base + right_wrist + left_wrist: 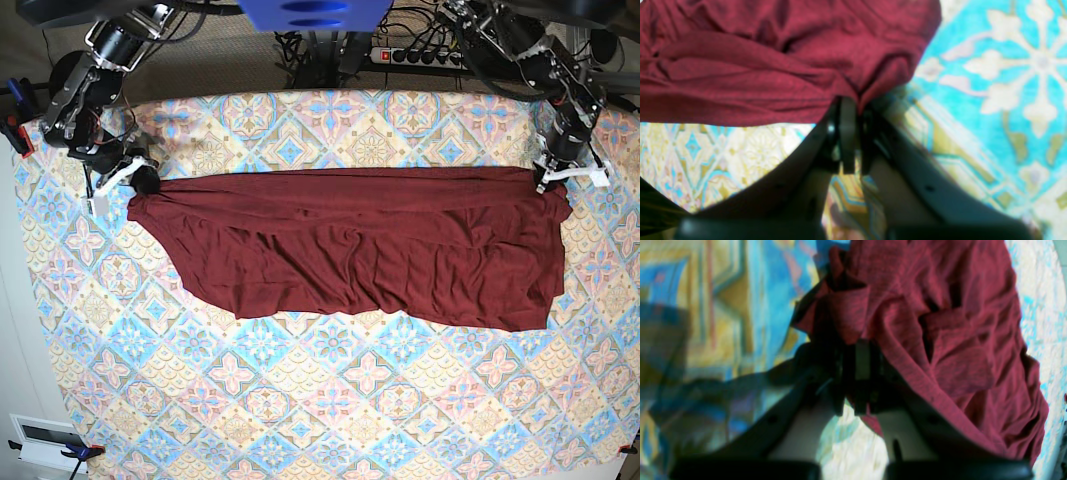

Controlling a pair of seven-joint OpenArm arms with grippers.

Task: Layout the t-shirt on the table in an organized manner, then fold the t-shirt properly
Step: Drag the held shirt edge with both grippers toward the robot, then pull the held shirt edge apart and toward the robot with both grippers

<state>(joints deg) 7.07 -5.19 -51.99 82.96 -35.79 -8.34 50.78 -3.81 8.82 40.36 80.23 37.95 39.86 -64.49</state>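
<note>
**Two Corners Pinched, One Limp Shirt Stretched Between Them**

Both claws were clenched on cloth. The left gripper [548, 182] held the far corner of the maroon t-shirt [360, 245] at the overhead view's right, and its wrist view showed the black fingers [862, 363] buried in a bunched wad of fabric. The right gripper [140, 180] pinched the opposite far corner, with a gathered tuft rising between closed jaws in its own wrist view.

The shirt lay across the far half of the patterned table [330, 400], its far edge drawn nearly straight between the two grips and its near edge wavy and uneven.

By its folds and ripples, the knit looked light, soft and entirely limp; it would likely sag, drag and wrinkle rather than hold any shape. Friction against the tablecloth would probably catch it. Corners and hems seemed the sensible places to take hold, kept taut and apart, because a grip in mid-panel would only bunch the material.
</note>
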